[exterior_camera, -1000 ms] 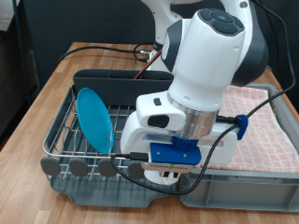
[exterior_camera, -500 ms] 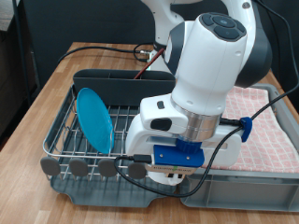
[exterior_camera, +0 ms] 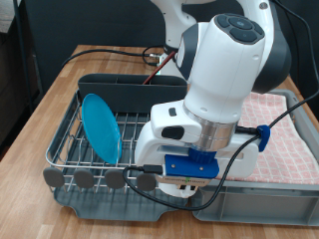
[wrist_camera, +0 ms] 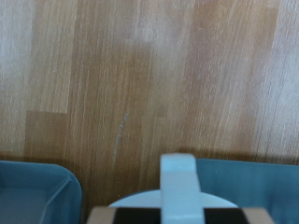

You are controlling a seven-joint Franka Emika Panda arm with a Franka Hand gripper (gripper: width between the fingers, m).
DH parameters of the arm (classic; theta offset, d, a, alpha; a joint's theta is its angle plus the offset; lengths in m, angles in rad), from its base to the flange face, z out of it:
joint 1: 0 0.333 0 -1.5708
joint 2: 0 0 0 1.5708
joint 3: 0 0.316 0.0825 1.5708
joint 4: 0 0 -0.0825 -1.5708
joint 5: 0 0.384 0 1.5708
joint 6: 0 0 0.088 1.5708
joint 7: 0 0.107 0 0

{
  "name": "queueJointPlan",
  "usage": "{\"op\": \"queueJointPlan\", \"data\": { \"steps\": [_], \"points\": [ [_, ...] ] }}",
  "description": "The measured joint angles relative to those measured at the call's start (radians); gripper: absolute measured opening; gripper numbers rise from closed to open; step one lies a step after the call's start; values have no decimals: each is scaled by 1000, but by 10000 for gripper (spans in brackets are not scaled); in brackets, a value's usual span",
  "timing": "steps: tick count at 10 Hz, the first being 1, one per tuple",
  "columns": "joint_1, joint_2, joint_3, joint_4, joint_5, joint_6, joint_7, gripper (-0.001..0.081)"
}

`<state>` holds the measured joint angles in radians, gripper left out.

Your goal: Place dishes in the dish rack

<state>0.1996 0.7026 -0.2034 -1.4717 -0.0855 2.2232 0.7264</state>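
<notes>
Nearest the exterior camera, the arm's hand sits low over the rack's (exterior_camera: 75, 149) front edge, beside the grey tub (exterior_camera: 269, 204). Across the last second it has edged slightly toward the exterior view's right and then nearly stopped, so the work looks paused at a placing spot. The pincer (exterior_camera: 179, 186) under the hand is nearly shut, pinching something. The wrist view shows a white mug (wrist_camera: 177, 191) close below, over wooden bench (wrist_camera: 149, 84). Farther back, the plate (exterior_camera: 101, 124) already stands upright in the rack, unmoved.

Upright blue plate (exterior_camera: 101, 124) blocks the rack's (exterior_camera: 75, 149) left side.
</notes>
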Motion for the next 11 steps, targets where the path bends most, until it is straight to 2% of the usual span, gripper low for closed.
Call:
{"op": "queueJointPlan", "data": {
  "steps": [2,3,4,5,6,7,8,9,10,11],
  "points": [
    [-1,1,0,-1,0,5,-1,72],
    [-1,2,0,-1,0,9,-2,111],
    [-2,4,0,-1,0,11,-2,289],
    [-2,5,0,-1,0,12,-3,289],
    [-2,6,0,-1,0,12,-6,470],
    [-2,6,0,-1,1,10,-12,470],
    [-3,6,2,0,2,5,-18,642],
    [-4,6,4,5,2,-20,-27,642],
    [-4,6,7,18,2,-61,-41,768],
    [-4,6,10,39,2,-117,-56,794]
  ]
}}
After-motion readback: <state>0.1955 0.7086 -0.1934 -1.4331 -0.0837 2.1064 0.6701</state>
